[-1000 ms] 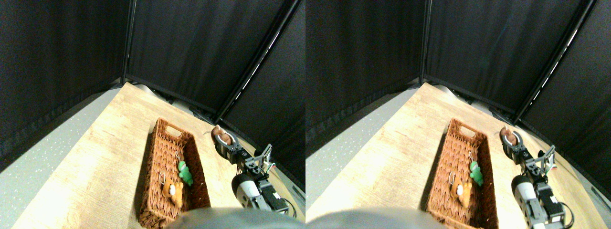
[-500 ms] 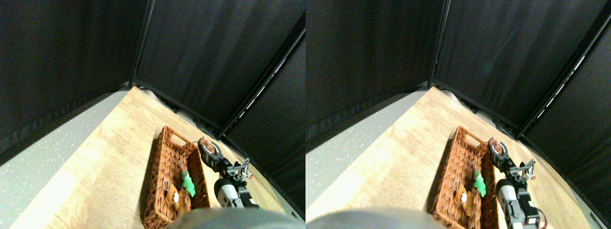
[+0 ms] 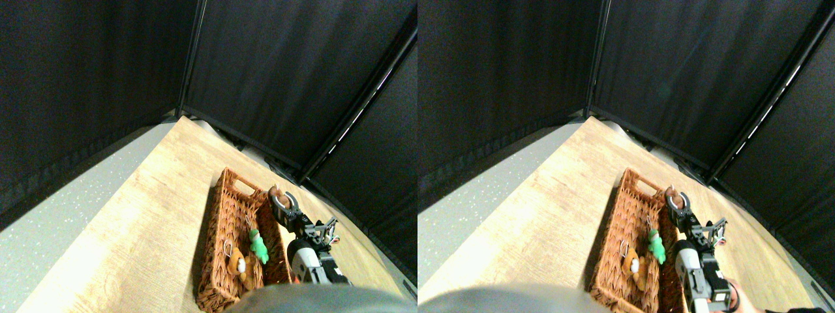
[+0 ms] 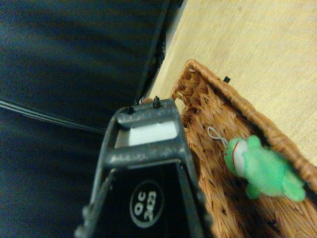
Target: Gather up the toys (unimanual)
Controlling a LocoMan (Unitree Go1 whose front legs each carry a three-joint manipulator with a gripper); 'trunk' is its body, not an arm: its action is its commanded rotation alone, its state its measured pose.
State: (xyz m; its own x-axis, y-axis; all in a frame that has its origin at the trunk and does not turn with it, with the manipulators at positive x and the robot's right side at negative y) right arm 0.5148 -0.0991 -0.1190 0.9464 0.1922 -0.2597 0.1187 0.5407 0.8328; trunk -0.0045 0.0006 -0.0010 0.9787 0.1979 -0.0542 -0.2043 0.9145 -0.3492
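End effector [image 3: 279, 202] clenched on brown toy [image 3: 276, 193] above basket [image 3: 225, 261] rim at 1 o'clock from green toy [image 3: 258, 246]; best carried further inward before release, clearing the wicker wall.

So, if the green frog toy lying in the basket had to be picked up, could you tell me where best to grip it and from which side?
Probably across the soft body of the green frog toy, coming from above: it lies on the floor of the basket, whose walls block a sideways approach. Its cord loop looks too thin to pinch reliably.
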